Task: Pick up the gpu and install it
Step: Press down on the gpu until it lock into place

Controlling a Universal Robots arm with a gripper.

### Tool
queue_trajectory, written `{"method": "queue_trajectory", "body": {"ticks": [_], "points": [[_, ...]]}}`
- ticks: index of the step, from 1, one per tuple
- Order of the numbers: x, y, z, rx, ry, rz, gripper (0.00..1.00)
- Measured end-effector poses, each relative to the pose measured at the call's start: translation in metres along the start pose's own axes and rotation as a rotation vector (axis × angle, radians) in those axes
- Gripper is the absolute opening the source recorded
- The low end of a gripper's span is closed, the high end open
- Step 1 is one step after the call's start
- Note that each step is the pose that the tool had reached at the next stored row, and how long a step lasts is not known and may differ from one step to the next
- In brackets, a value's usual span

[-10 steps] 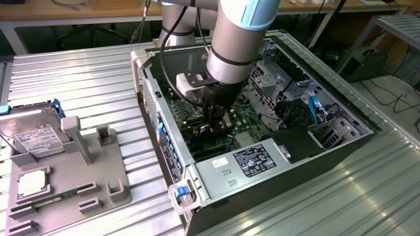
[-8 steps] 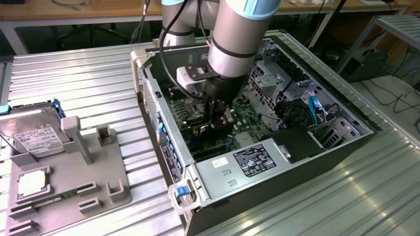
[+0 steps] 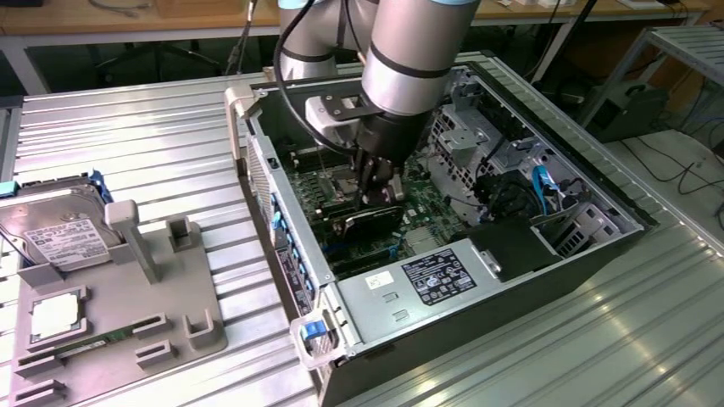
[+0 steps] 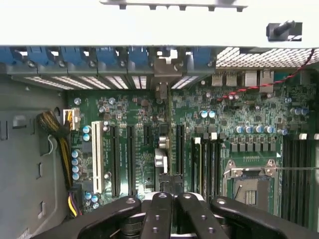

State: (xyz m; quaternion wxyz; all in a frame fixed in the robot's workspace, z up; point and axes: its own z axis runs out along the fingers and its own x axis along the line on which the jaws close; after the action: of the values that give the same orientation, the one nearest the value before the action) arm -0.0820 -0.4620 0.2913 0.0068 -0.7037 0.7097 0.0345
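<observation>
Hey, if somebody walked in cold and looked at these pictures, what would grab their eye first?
Probably the grey arm reaching down into the open computer case, with its tool shut on the gpu just above the green motherboard. Next, the hard drive with a white label, standing in a grey holder on the slatted table at the exterior view's left.

From my remote seat I see a ribbed metal tabletop (image 3: 158, 153) catching bright overhead glare, a wooden bench (image 3: 136, 21) along the back with dark space beneath, and cables (image 3: 679, 170) trailing across the grey floor at the exterior view's right.
</observation>
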Motion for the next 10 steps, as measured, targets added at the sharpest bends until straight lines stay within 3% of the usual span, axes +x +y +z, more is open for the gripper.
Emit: {"method": "queue_trajectory", "body": {"ticks": [2, 3, 9, 10], "points": [[0.0000, 0.0000, 0.0000, -0.0265, 0.0001, 0.002, 0.11], [0.0000, 0.0000, 0.0000, -0.0472, 0.0001, 0.003, 0.11], [0.0000, 0.0000, 0.0000, -0.0981, 0.0005, 0.006, 0.11], [0.0000, 0.0000, 0.0000, -0.1122, 0.0005, 0.007, 0.11]]}}
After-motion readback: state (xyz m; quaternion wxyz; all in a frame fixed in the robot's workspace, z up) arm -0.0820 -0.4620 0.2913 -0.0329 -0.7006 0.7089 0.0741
